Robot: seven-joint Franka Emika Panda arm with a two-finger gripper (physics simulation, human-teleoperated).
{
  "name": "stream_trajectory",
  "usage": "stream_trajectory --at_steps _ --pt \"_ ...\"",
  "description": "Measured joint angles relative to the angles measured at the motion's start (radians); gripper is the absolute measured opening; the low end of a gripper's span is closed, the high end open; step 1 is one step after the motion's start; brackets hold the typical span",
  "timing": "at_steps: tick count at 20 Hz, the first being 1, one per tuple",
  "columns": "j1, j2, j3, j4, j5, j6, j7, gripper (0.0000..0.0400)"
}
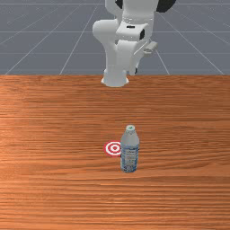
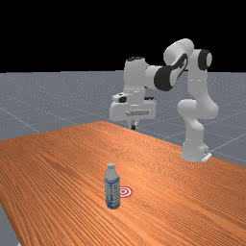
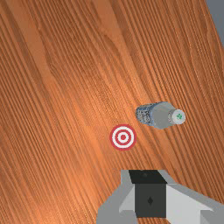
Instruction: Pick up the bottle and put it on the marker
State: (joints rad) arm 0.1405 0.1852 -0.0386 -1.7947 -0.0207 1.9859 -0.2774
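Observation:
The gripper [image 2: 133, 127] hangs high over the table in the far view, up and to the right of the bottle [image 2: 112, 188]. In the wrist view the gripper [image 3: 148, 176] stands apart from the bottle [image 3: 159, 115], with the marker [image 3: 123, 137] also ahead of it. Red and white rings make up the flat marker [image 2: 125, 191]. A clear and blue label wraps the upright bottle [image 1: 130, 152], which stands beside the marker [image 1: 113, 148], on its right in the front view, and overlaps its edge from there.
Orange-brown wood of the table [image 1: 54, 134] surrounds the bottle and marker. The arm's base [image 2: 194, 151] stands at the table's far-right side in the far view. A table edge [image 2: 101, 122] runs behind the hand there.

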Motion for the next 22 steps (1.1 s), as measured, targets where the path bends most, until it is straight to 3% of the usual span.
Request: stream_trajectory --at_steps 2,5,10,11,13,14,15,18,19,20,21,22 --pt "-0.042 -0.048 0.016 -0.068 -0.004 0.028 -0.335 0.0000" --pt "-0.038 -0.036 0.063 -0.049 -0.006 0.028 -0.581 0.0000" --pt "0.048 0.003 0.098 0.004 -0.021 0.008 -0.284 0.0000" --pt "0.055 0.032 0.097 0.054 -0.010 -0.059 -0.233 0.0000" --pt "0.056 0.040 0.098 0.056 -0.008 -0.061 -0.234 0.0000" --pt "0.067 0.033 0.092 0.036 -0.061 -0.017 -0.202 0.0000" --pt "0.083 0.084 0.082 0.116 -0.115 -0.063 -0.180 0.0000" --pt "0.087 0.239 0.067 0.351 -0.116 -0.137 -0.206 0.0000" --pt "0.081 0.284 0.068 0.419 -0.103 -0.155 -0.219 0.0000" --pt "0.061 0.329 0.083 0.496 -0.046 -0.215 -0.248 0.0000" --pt "0.060 0.364 0.083 0.556 -0.044 -0.253 -0.252 0.0000" --pt "0.067 0.321 0.074 0.464 -0.073 -0.164 -0.235 0.0000"
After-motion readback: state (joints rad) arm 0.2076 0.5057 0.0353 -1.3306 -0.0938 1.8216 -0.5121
